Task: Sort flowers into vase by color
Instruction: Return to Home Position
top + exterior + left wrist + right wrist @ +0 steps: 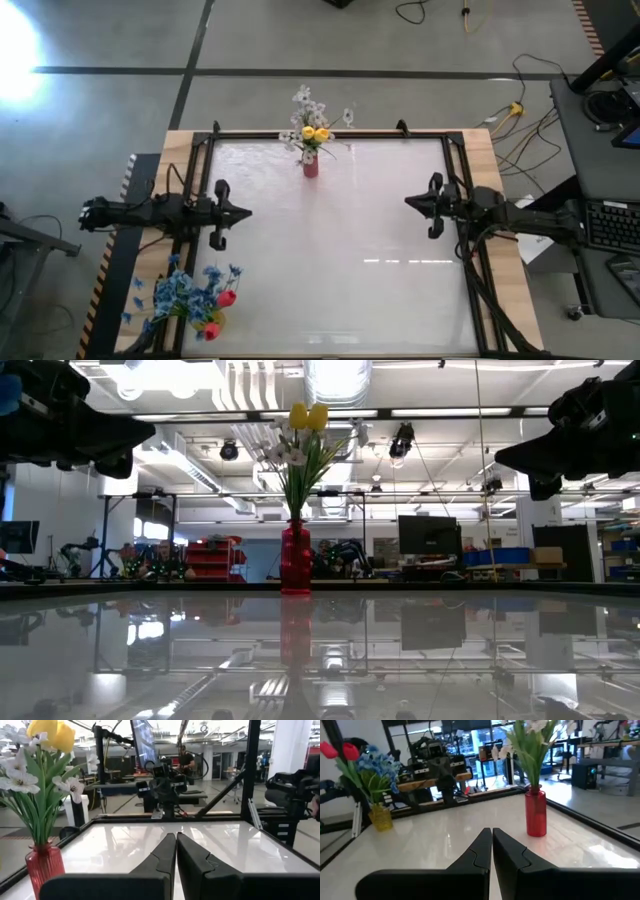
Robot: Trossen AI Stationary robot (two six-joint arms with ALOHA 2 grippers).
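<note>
White table (340, 230) shows the flowers (313, 132) sorted — yellow and white in the red vase (311, 167), blue and pink-red in the yellow vase (382, 818) — so left gripper (245, 211) and right gripper (408, 201) hover at opposite sides, both pressed together on nothing.

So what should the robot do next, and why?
Probably just settle both arms at rest. The left gripper and right gripper are shut and empty at the sides of the table. Every flower in view stands in a vase: yellow buds and white sprays in the red vase, blue clusters and pink-red buds in the yellow vase.
</note>
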